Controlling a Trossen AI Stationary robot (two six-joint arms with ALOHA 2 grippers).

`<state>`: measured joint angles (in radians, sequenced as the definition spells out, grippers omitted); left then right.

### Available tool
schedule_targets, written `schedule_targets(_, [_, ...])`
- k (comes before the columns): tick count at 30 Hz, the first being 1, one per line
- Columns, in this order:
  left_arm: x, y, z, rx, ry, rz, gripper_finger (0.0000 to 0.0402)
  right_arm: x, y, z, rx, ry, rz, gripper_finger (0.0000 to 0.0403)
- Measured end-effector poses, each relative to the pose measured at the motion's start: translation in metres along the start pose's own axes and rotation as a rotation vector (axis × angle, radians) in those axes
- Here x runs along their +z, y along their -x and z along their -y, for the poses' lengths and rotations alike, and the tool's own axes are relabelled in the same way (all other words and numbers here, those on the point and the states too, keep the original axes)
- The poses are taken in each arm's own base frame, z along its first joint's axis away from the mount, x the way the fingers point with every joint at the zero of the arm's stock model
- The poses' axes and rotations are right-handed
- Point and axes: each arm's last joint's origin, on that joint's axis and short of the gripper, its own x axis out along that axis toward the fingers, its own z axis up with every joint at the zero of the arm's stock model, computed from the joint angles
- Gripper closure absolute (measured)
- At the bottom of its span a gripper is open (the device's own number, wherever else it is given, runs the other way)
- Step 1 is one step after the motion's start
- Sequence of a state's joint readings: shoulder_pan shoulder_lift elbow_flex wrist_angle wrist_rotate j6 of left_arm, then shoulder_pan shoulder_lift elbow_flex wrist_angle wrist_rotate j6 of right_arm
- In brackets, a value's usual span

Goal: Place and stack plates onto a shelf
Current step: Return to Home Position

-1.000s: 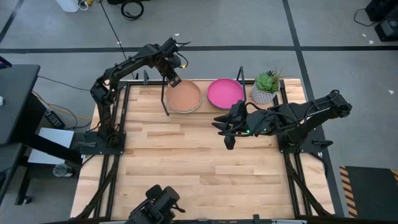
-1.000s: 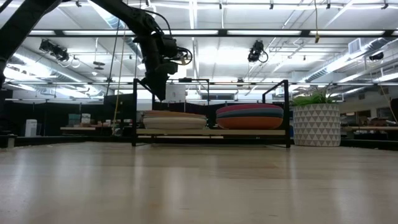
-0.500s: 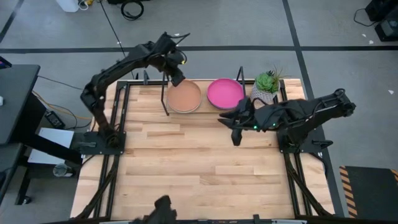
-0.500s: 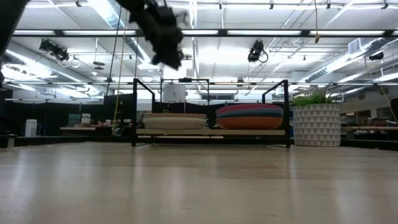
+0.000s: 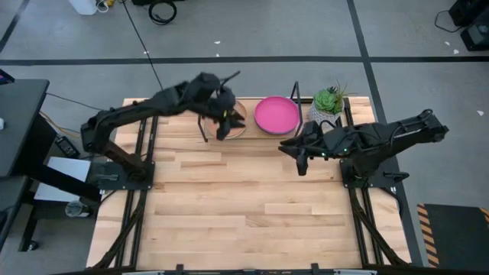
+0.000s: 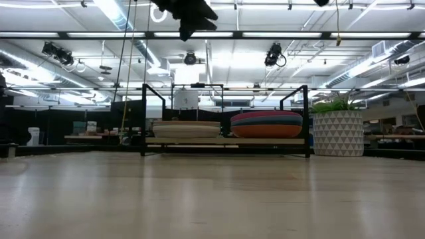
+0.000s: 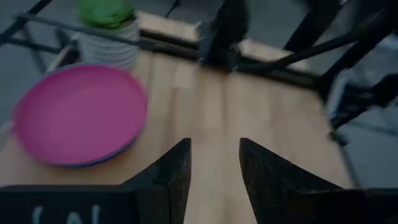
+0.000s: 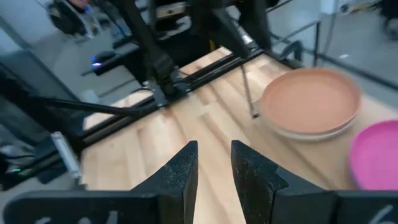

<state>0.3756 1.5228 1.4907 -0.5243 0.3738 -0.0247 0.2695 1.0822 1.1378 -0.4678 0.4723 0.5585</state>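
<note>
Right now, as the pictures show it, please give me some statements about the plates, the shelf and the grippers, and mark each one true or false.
1. The magenta plate tops the stack on the shelf nearer the potted plant. True.
2. The left gripper holds a plate. False: it is open and empty, raised well above the table.
3. The peach-tan plate tops the other stack. True.
4. The potted plant stands between the two stacks. False: it stands outside the shelf, beside the magenta plate's stack.
5. The right gripper is open and holds nothing. True.
</note>
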Motion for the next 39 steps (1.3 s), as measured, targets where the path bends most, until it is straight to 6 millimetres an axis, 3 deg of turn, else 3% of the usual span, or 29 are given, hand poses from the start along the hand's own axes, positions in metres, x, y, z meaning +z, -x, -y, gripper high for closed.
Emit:
schedule_targets(7, [-0.031,-0.009,0.046,-0.075,0.106,0.132,0.026,-0.037,0.008,0.027,0.093,-0.144,0.044,0.03])
schedule_targets(14, [-0.073,0.01,0.066,-0.015,0.243,0.245,0.026,-0.063,0.024,0.052,0.154,-0.258,0.096,0.03])
schedule_targets(24, [-0.136,0.044,0.063,0.096,0.438,0.381,0.026,-0.079,0.045,0.075,0.231,-0.343,0.188,0.03])
schedule_targets(39, [-0.212,0.064,0.05,0.128,0.598,0.503,0.026,-0.103,0.057,0.101,0.179,-0.401,0.288,0.03])
